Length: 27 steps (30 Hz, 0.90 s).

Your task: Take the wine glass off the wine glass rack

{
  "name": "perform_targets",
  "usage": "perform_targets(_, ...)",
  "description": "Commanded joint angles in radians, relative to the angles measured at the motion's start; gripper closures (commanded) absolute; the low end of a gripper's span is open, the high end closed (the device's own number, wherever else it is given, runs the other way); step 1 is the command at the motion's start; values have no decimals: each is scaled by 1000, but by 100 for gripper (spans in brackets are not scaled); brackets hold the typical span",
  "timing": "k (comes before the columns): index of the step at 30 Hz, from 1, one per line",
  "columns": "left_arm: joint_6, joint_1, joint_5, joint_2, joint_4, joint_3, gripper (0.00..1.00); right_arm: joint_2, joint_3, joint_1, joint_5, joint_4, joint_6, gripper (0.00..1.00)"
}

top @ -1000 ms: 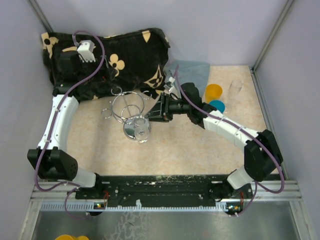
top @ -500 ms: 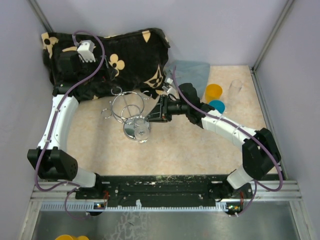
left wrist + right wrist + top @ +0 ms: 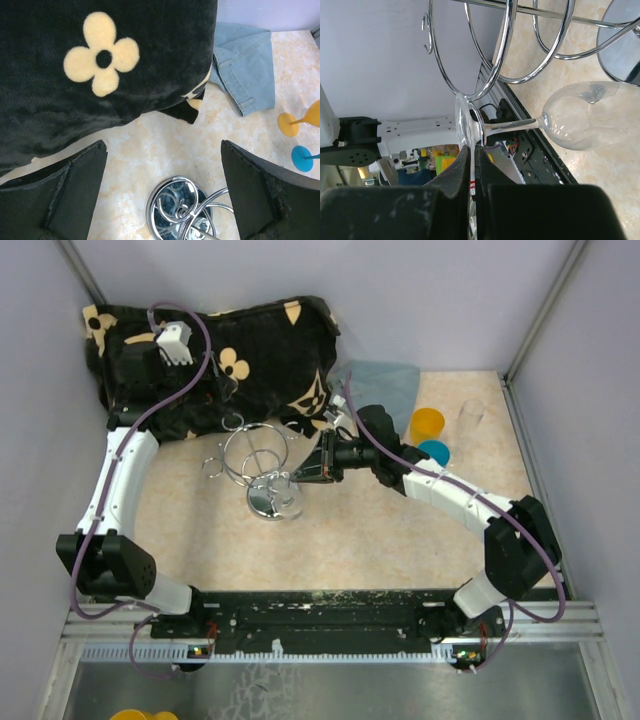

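Observation:
The chrome wine glass rack [image 3: 255,455] stands left of the table's middle, its round base [image 3: 179,207] under my left wrist camera. A clear wine glass [image 3: 284,497] hangs upside down from a wire loop on the rack's near right side. My right gripper [image 3: 305,472] is shut on the flat foot of the glass [image 3: 468,131]; the stem and bowl [image 3: 580,116] stick out to the right in the right wrist view. The foot sits at the open end of a wire loop [image 3: 485,85]. My left gripper [image 3: 162,195] is open and empty, high above the rack's far side.
A black flowered cushion [image 3: 215,355] lies at the back left, with folded blue denim [image 3: 385,385] beside it. An orange cup [image 3: 427,425], a blue cup [image 3: 435,452] and a clear tumbler [image 3: 471,416] stand at the back right. Purple walls close in the table.
My right gripper has barely moved, and the glass it holds is still near the rack's base. The left arm has barely moved.

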Motion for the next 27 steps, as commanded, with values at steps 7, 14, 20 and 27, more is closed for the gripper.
perform_targets(7,-5,8,16,7,2,15,0,-33,-6,-22,-27,163,74,100)
perform_targets(14,-8,7,21,10,1,12,1,-66,-40,-53,-33,188,89,100)
perform_targets(20,-9,8,22,13,1,12,0,-70,-54,-55,-45,224,107,100)
perform_targets(27,-6,8,21,13,0,11,0,-55,-51,-54,-58,243,114,100)
